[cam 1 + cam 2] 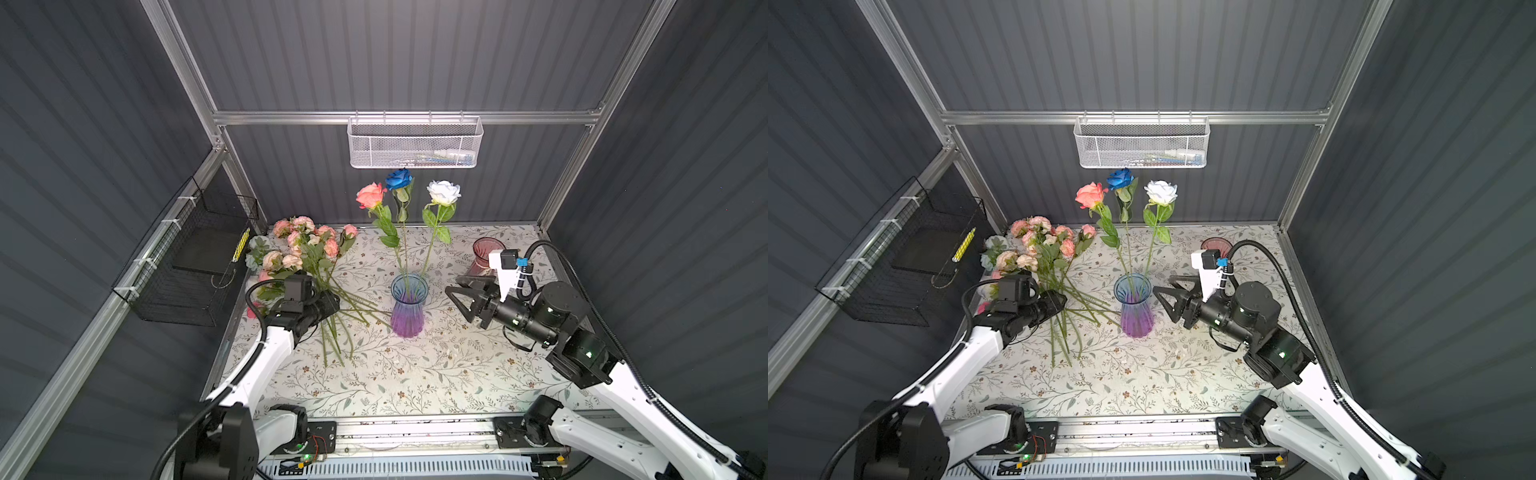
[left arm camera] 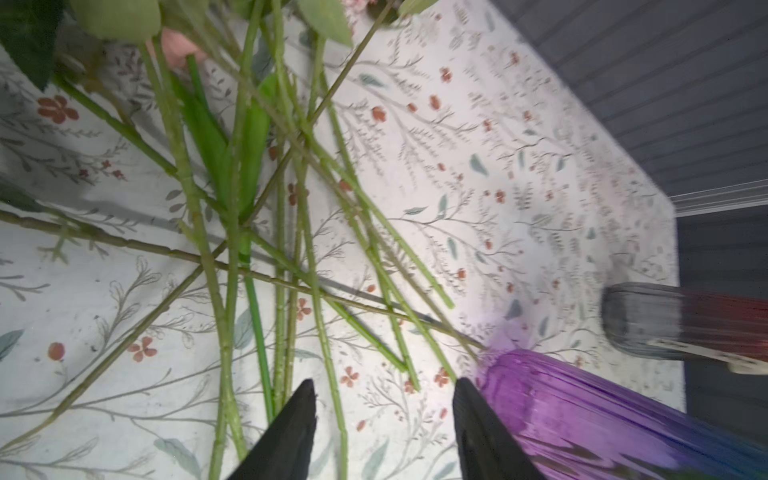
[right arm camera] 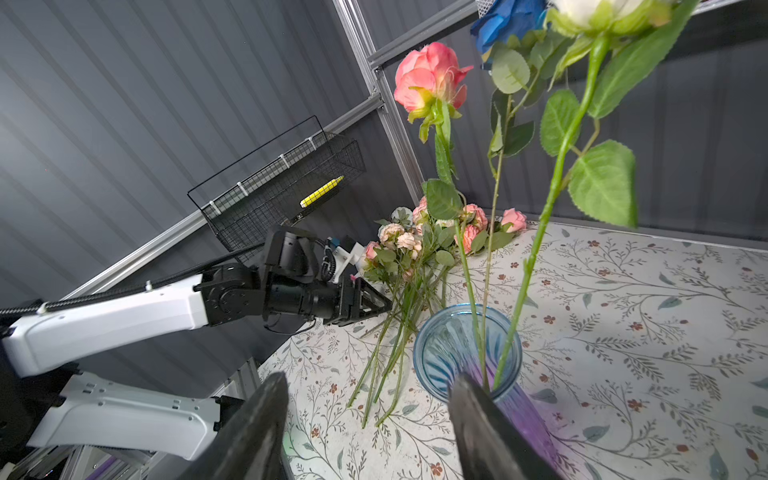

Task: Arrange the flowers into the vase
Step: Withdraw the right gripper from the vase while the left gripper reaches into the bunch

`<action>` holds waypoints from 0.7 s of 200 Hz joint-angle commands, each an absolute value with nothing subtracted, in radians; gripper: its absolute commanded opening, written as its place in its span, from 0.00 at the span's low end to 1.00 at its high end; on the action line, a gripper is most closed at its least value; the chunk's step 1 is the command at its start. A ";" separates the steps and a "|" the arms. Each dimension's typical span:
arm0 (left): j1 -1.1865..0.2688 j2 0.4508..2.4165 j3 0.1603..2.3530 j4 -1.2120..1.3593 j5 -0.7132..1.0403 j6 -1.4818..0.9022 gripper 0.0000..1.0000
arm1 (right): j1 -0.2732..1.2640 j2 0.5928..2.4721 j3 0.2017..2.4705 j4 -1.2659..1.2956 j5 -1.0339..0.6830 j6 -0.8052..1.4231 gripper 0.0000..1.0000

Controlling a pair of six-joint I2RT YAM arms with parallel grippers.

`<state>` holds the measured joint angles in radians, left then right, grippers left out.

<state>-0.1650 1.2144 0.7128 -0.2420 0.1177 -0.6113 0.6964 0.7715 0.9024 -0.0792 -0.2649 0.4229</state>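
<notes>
Your vase (image 1: 408,305) sits mid-frame in both top views with three roses (image 1: 444,192) in it, and the other flowers (image 1: 307,249) lie piled to its left. Your left gripper (image 2: 385,386) hangs over their stems, jaws apart, gripping nothing. Your right gripper (image 1: 458,303) is just right of the vase, part open and empty.

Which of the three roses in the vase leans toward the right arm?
The white rose: it tilts toward the right end effector, the coral rose leans the opposite way, and the blue rose stands between them.
</notes>
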 commanded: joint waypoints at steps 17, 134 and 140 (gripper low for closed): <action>-0.165 1.295 0.702 -0.063 0.034 -0.657 0.50 | 0.698 0.732 0.888 -0.092 -0.257 0.409 0.64; -0.117 1.531 0.767 0.152 0.150 -0.836 0.41 | 0.698 0.672 0.861 -0.136 -0.202 0.365 0.63; -0.117 1.536 0.767 0.168 0.157 -0.847 0.41 | 0.698 0.674 0.860 -0.137 -0.202 0.364 0.63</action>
<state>-0.1154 1.5143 0.7395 0.1009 0.1204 -0.7898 0.6964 0.6811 0.8696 -0.1291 -0.2188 0.3882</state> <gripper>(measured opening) 0.405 0.635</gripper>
